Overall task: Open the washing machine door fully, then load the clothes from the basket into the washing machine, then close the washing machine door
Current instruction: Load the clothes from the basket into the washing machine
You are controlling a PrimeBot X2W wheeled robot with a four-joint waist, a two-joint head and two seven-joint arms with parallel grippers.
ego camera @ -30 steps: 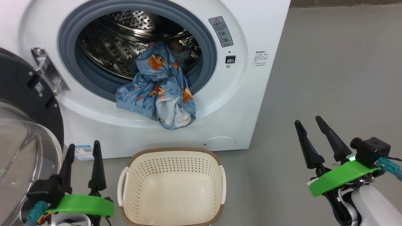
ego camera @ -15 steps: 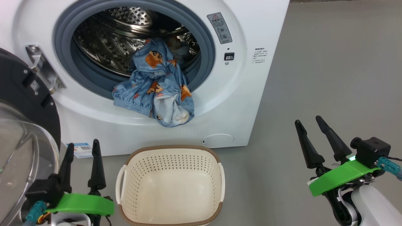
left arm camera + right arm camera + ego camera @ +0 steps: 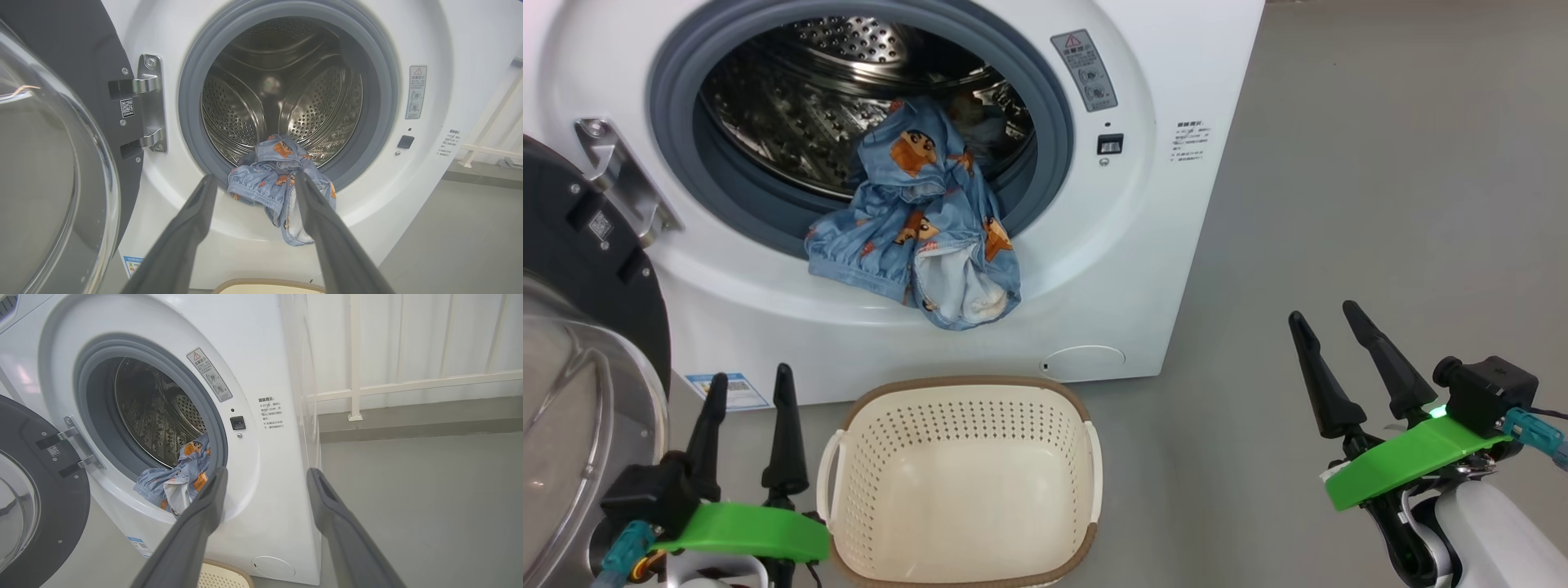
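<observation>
The white washing machine [image 3: 1143, 245] stands with its door [image 3: 572, 269] swung wide at the left, black ring and clear bowl [image 3: 49, 171] facing me. Blue cartoon-print clothes [image 3: 923, 237] hang out of the drum [image 3: 278, 94] over the grey gasket [image 3: 1045, 90] and down the front panel. On the floor below sits the cream basket [image 3: 964, 482], with nothing inside. My left gripper [image 3: 752, 384] is open beside the basket's left handle, holding nothing. Far to the right over the floor, my right gripper [image 3: 1327, 318] is open too. The clothes [image 3: 179, 482] also lie past the right gripper's left finger.
A blue label sticker [image 3: 727, 390] sits low on the machine front, and a round cap [image 3: 1086, 359] is at its lower right. Grey floor [image 3: 1380, 204] spreads to the right. A white railing [image 3: 408, 384] runs along the wall behind.
The whole head picture has shifted left and slightly up, so the camera moved. The left gripper sits a little further right in it. Clothes, basket and right gripper are unchanged.
</observation>
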